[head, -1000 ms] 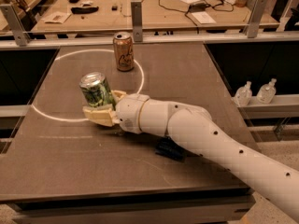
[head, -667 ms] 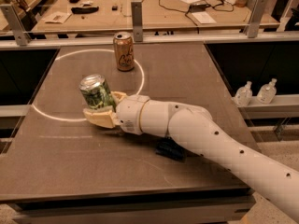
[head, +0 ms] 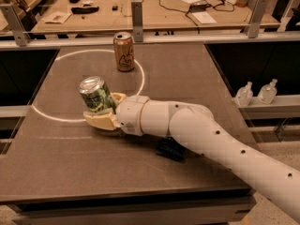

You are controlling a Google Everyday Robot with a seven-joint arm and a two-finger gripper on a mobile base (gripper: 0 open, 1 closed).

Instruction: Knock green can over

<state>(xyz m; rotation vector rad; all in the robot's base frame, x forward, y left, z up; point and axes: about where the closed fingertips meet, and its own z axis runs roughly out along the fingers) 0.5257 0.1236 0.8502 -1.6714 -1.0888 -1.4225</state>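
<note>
The green can rests against the end effector's fingers at the table's left-centre. Its leftward lean is barely changed from 1 second ago, so toppling is judged unfinished.

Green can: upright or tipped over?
Tilted, not flat: the green can leans left, its silver top well above the table, its lower end at the gripper.

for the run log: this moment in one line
shiny green aluminium can tilted, not down | two-finger gripper at its base | gold-orange can upright, apart
</note>
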